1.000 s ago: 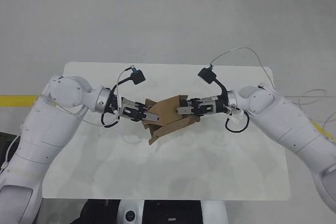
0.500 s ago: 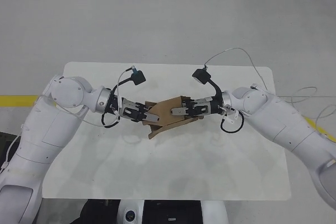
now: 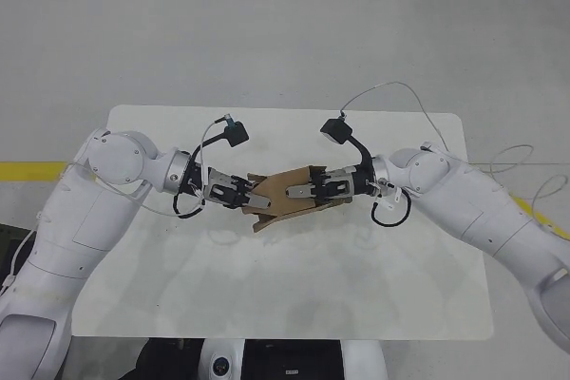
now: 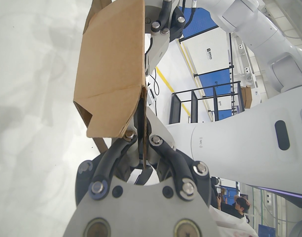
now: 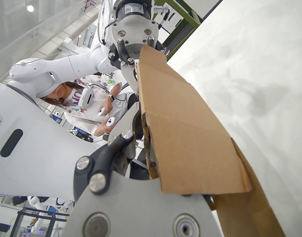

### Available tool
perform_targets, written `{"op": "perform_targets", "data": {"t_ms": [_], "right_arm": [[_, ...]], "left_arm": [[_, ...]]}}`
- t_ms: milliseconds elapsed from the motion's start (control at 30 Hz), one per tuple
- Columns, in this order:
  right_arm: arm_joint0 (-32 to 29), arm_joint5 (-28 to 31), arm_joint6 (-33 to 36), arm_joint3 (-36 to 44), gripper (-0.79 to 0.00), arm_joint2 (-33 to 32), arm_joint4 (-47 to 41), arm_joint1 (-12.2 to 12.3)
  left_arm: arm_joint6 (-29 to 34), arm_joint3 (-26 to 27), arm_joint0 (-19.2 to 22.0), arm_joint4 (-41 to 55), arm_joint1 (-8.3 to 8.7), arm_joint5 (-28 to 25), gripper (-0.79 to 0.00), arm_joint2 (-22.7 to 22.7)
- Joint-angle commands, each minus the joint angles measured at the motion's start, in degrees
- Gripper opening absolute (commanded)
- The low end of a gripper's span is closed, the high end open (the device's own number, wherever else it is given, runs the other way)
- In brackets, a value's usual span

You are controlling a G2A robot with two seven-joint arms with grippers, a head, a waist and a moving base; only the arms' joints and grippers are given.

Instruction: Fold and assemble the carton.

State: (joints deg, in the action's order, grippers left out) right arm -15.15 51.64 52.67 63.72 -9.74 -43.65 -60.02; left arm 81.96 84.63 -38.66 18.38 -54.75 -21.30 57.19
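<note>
Over the table (image 3: 361,285), the brown carton (image 3: 290,193) (flaps splayed) is half-folded.

- Carton (image 3: 287,193): plain brown cardboard, unprinted.
- Counter (image 3: 361,285): plain white.
- Floor (image 3: 285,57): pale grey, crossed by a yellow stripe (image 3: 14,171).
- Left gripper (image 4: 141,129) and right gripper (image 3: 302,190): silver-grey plates, black links.

The light is bright and even and comes from overhead: round ceiling lamps (image 5: 30,8) glow in the right wrist view. The white tabletop (image 3: 294,285) reflects it strongly and looks nearly washed out, with only a soft, pale shadow beside the carton (image 3: 283,181). The carton's outer faces are evenly lit, its inner folds dark. Both wrist views bend straight lines toward their edges.
</note>
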Motion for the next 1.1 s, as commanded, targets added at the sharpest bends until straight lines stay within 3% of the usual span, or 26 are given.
{"op": "perform_targets", "data": {"t_ms": [0, 33, 67, 100, 400, 1067], "right_arm": [[-0.02, -0.05, 0.05, -0.04, -0.785, 0.00, 0.05, -0.01], [-0.03, -0.05, 0.05, -0.09, -0.785, 0.00, 0.07, -0.01], [-0.05, 0.15, -0.15, -0.29, -0.785, 0.00, 0.00, -0.02], [-0.06, 0.22, -0.22, -0.35, -0.785, 0.00, 0.04, -0.02], [-0.03, 1.95, -1.96, -1.91, -0.785, 0.00, 1.26, -0.15], [-0.29, 5.46, -5.48, -6.30, -0.785, 0.00, 2.26, -2.67]], "left_arm": [[-0.26, 0.02, 0.01, -0.11, 0.01, -0.04, -0.760, 0.01], [-0.44, 0.04, -0.02, -0.17, 0.01, -0.14, -0.545, 0.02], [-0.65, 0.05, -0.07, -0.26, 0.02, -0.18, -0.089, 0.04], [-0.73, 0.05, -0.09, -0.29, 0.03, -0.16, 0.000, 0.05], [-2.34, -0.41, -0.16, 5.52, 0.03, 0.55, 0.000, 1.75], [1.66, 0.77, -0.93, 17.03, 0.02, 4.56, 0.000, 3.74]]}}
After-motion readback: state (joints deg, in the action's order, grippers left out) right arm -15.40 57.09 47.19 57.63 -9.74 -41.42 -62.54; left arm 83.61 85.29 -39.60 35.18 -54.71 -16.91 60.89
